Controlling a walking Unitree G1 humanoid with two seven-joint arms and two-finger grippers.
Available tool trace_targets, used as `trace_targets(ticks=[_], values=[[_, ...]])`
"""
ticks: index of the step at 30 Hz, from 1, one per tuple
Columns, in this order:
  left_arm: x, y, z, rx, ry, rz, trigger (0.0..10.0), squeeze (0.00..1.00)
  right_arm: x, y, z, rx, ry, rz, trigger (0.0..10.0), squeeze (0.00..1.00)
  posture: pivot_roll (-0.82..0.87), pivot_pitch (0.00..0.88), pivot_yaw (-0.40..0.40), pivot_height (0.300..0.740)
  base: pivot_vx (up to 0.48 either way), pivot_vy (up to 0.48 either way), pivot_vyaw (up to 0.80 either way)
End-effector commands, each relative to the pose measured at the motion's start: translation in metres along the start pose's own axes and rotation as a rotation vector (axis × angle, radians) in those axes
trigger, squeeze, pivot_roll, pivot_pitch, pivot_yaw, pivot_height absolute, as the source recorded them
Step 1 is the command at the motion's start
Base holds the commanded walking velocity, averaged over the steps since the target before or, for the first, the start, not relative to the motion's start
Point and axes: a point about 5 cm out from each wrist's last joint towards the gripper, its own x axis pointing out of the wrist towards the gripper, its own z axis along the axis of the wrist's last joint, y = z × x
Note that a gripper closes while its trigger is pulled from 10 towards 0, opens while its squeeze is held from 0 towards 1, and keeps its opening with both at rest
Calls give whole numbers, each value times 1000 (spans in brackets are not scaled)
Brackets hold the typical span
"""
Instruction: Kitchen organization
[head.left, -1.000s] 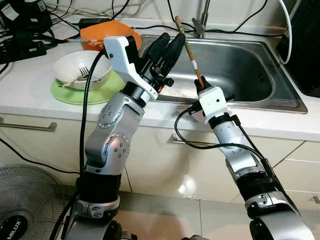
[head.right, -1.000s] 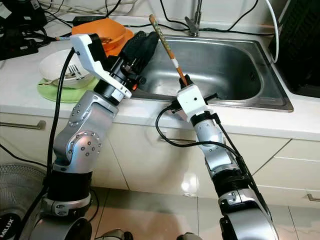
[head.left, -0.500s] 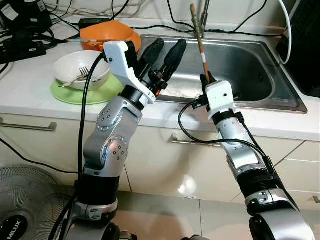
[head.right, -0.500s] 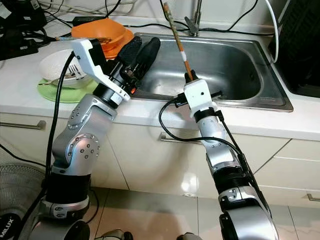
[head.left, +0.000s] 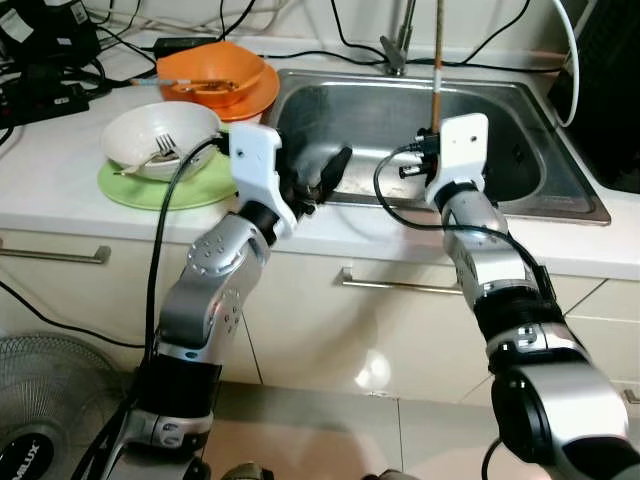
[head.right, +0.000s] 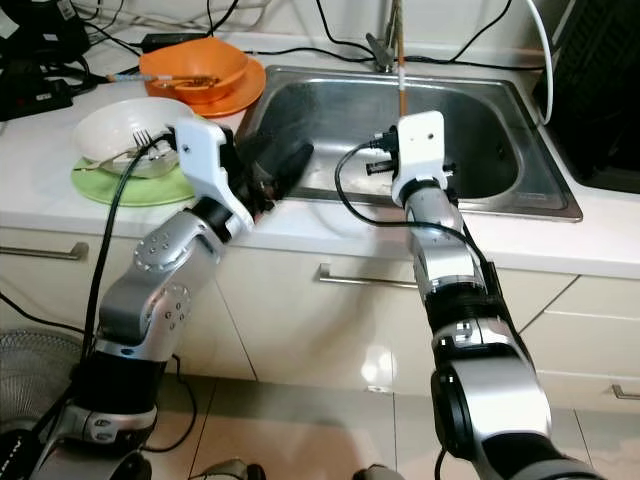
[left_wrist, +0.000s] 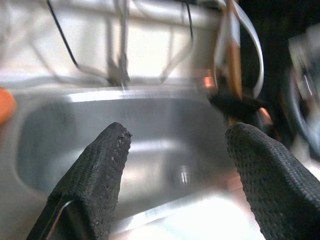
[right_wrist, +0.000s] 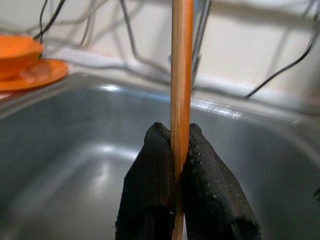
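Note:
My right gripper (head.left: 433, 132) is shut on a thin wooden chopstick (head.left: 437, 60) with a white band, held nearly upright over the steel sink (head.left: 500, 150). In the right wrist view the two black fingers (right_wrist: 150, 185) pinch the chopstick (right_wrist: 181, 75) at its lower part. My left gripper (head.left: 318, 172) hangs open over the sink's front left rim, with nothing between its fingers (left_wrist: 95, 175). On the counter to the left, a white bowl (head.left: 135, 135) with a fork in it sits on a green plate (head.left: 190, 188).
An orange bowl (head.left: 215, 75) on an orange plate stands behind the white bowl. The faucet (head.left: 400, 45) rises at the sink's back. Black cables and a power strip (head.left: 50, 95) lie at the far left. A dark appliance (head.left: 615, 90) stands right of the sink.
The right gripper has swung the chopstick from tilted to upright and moved it farther over the sink. The left arm has dropped lower, its fingers spread down by the sink's front rim.

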Motion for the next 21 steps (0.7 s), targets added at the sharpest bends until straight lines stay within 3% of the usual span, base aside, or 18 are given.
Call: trace_targets(ticks=[1, 4, 9, 15, 21], values=[[-2, -6, -13, 13, 74, -41, 10000, 0, 7, 2, 2, 42, 68, 29, 10000, 0, -29, 69, -7, 740, 0, 0, 0], [-3, -8, -16, 8, 89, -51, 10000, 0, 10, 6, 2, 61, 114, 58, 10000, 0, -33, 71, -5, 740, 0, 0, 0], [-5, -12, -18, 2, 103, -68, 10000, 0, 15, 21, -7, 134, 293, 96, 10000, 0, -34, 73, -6, 740, 0, 0, 0], [-8, -17, -17, -5, 101, -92, 10000, 0, 15, 26, -11, 207, 384, 79, 10000, 0, -34, 74, -11, 740, 0, 0, 0], [-9, -19, -19, -9, 111, -99, 10000, 0, 13, 28, -17, 184, 428, 100, 10000, 0, -30, 70, -11, 740, 0, 0, 0]])
